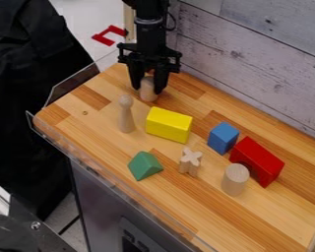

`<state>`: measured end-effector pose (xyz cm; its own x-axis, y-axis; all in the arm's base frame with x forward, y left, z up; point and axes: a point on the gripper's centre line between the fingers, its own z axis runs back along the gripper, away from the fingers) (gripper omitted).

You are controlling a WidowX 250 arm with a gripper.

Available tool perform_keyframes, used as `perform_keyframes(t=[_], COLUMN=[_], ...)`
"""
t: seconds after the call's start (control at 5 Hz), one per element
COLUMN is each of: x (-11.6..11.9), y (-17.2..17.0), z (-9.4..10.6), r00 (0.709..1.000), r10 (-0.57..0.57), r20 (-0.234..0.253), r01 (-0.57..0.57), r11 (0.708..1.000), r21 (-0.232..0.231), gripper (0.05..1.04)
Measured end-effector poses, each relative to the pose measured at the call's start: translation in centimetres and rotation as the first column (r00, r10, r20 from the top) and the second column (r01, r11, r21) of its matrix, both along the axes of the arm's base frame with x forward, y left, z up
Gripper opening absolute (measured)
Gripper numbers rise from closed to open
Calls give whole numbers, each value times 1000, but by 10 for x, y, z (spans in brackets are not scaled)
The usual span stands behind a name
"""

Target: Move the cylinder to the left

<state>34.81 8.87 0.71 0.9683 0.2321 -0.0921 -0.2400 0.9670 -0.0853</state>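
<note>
We have the upright, pale wooden cylinder [236, 180] toward the right end of the wooden bench [98, 142], just beside the red arch-shaped block [262, 160]. Near the back left corner, our black hand [147, 91] is at a rounded, pale wooden piece [147, 97]; we cannot tell whether it grips it.

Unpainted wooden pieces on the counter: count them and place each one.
4: a rounded piece at the gripper, a pin beside the yellow block, a cylinder beside the red arch, an X-shaped piece between cylinder and green block.
</note>
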Motion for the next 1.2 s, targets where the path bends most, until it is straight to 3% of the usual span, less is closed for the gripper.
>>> perform_keyframes(t=[0.2,0.4,0.6,0.8,1.0,1.2], x=[-1,-1,-9,1,3,7], y=[1,0,-10,-17,-23,-37], z=[0,-1,-4,21,45,64], r00=[1000,1000,999,994,992,992], r10=[-5,12,48,38,-5,-66], r20=[-4,-4,4,107,124,103], r01=[5,-12,-48,-30,12,68], r11=[1000,1000,998,997,998,998], r21=[8,9,-40,-76,-59,-12], gripper=[534,606,909,1001,1000,1000])
